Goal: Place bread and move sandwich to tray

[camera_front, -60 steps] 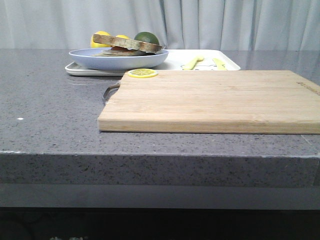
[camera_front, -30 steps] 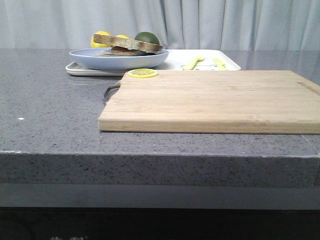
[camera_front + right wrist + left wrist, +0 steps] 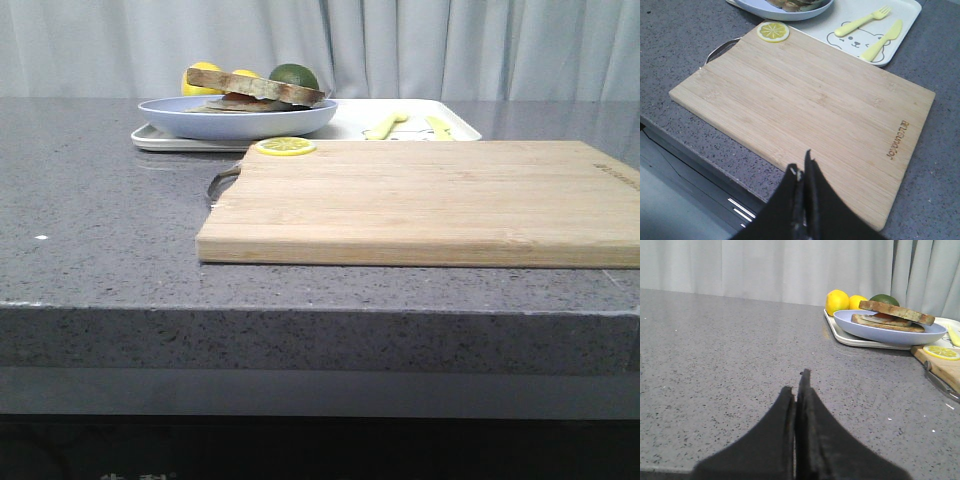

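The sandwich [image 3: 882, 322] lies on a round pale-blue plate [image 3: 236, 122] that stands on the left part of the white tray [image 3: 352, 118]. A brown-crusted bread slice [image 3: 255, 87] lies tilted on top of it, also seen in the left wrist view [image 3: 896, 312]; a bit of white and red filling shows beneath. My left gripper [image 3: 796, 380] is shut and empty, low over the bare grey counter, well short of the plate [image 3: 890, 334]. My right gripper [image 3: 800, 160] is shut and empty above the near edge of the cutting board [image 3: 805, 95]. Neither gripper shows in the front view.
A wooden cutting board [image 3: 430, 195] with a metal handle [image 3: 220, 183] lies in front of the tray, a lemon slice [image 3: 285, 146] on its far left corner. Lemons [image 3: 203, 72] and a lime [image 3: 293, 75] sit behind the plate. A yellow fork [image 3: 862, 21] and knife [image 3: 882, 32] lie on the tray.
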Tool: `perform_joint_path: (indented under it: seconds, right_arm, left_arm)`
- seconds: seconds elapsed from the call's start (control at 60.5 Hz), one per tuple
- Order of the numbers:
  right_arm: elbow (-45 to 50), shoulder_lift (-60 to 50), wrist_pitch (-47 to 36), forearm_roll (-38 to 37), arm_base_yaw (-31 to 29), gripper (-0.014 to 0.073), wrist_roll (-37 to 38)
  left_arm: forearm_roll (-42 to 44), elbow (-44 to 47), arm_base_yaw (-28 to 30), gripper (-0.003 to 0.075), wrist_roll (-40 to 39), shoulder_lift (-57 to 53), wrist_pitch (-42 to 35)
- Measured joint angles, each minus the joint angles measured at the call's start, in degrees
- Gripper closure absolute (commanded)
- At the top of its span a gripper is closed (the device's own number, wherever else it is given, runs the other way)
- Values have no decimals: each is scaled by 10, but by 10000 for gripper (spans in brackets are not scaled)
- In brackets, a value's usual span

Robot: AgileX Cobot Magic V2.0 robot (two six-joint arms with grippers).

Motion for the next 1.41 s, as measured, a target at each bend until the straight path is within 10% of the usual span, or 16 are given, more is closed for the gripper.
perform_joint_path:
  seconds: [0.364, 0.811, 1.406]
  right_arm:
    - [40, -34, -28, 0, -63, 661, 0]
    - [384, -320, -338, 1, -251, 661, 0]
    - [472, -362, -426, 1, -266, 661, 0]
  left_arm:
    - [0, 0, 0, 738, -1, 0, 0]
    - [0, 0, 0, 738, -2, 0, 0]
    - [0, 0, 0, 738, -2, 0, 0]
